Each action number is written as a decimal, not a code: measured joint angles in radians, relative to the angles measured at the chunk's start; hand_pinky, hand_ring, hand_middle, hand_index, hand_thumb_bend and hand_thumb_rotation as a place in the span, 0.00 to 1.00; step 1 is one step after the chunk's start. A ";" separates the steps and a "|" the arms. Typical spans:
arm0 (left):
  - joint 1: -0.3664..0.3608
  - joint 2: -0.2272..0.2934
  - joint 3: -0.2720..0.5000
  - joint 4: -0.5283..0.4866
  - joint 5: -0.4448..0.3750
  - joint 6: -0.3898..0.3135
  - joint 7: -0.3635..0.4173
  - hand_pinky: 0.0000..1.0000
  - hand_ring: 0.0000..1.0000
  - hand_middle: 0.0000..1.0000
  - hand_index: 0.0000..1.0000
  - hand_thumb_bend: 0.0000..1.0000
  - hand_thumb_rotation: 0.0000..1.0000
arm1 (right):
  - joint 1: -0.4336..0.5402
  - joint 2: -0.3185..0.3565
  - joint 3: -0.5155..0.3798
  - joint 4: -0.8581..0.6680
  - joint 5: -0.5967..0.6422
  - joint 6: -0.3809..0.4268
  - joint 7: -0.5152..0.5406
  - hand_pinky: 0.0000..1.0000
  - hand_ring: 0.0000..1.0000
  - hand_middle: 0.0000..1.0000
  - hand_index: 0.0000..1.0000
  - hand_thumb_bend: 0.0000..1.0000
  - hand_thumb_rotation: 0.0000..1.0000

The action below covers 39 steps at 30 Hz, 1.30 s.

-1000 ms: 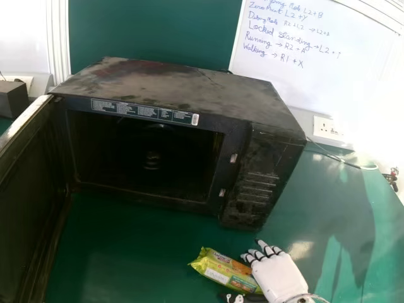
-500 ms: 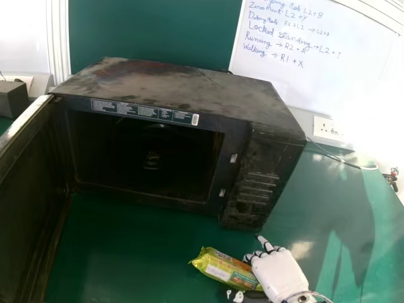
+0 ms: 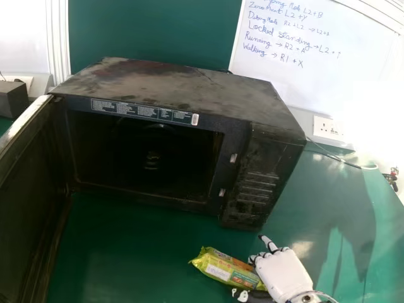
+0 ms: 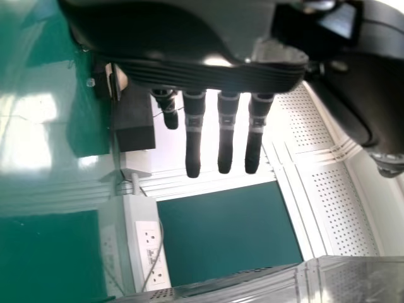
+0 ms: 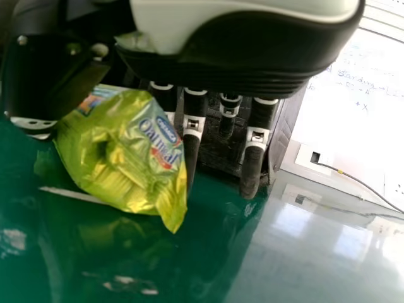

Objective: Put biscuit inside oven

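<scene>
In the head view my right hand (image 3: 286, 274) is at the right end of the green biscuit packet (image 3: 221, 268), which lies on the table in front of the oven (image 3: 246, 183). The right wrist view has the packet (image 5: 126, 154) between the thumb and the loosely bent fingers of my right hand (image 5: 254, 148); its crumpled end covers part of one finger. These fingers are open, not closed round it. The oven door (image 3: 28, 202) stands wide open on the left. My left hand (image 4: 193, 136) hangs in the left wrist view with straight fingers, holding nothing.
The green table (image 3: 139, 252) extends before the oven and to its right. A dark box (image 3: 12, 99) stands at the far left. Behind the oven are a whiteboard (image 3: 309, 69) and a wall socket (image 3: 328, 129), with a cable (image 3: 344, 162) running along the table's back.
My right hand has shifted slightly right, its thumb too, and some fingers have bent a little more. The packet has stayed in nearly the same place. The oven has not moved.
</scene>
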 measured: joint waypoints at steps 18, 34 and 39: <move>0.018 -0.012 -0.011 -0.048 0.003 -0.011 0.001 0.68 0.77 0.83 0.81 0.94 0.28 | -0.060 -0.054 0.027 -0.007 -0.084 -0.003 0.080 0.47 0.55 0.60 0.58 0.93 0.00; 0.028 -0.028 -0.012 -0.066 0.129 -0.072 0.073 0.69 0.78 0.84 0.82 0.92 0.30 | -0.097 -0.076 0.057 -0.024 -0.095 -0.011 0.125 0.32 0.39 0.48 0.49 0.52 0.00; 0.028 -0.034 -0.019 -0.078 0.209 -0.055 0.132 0.69 0.78 0.84 0.82 0.91 0.31 | -0.109 -0.082 0.061 -0.014 -0.093 -0.021 0.122 0.34 0.40 0.48 0.49 0.52 0.00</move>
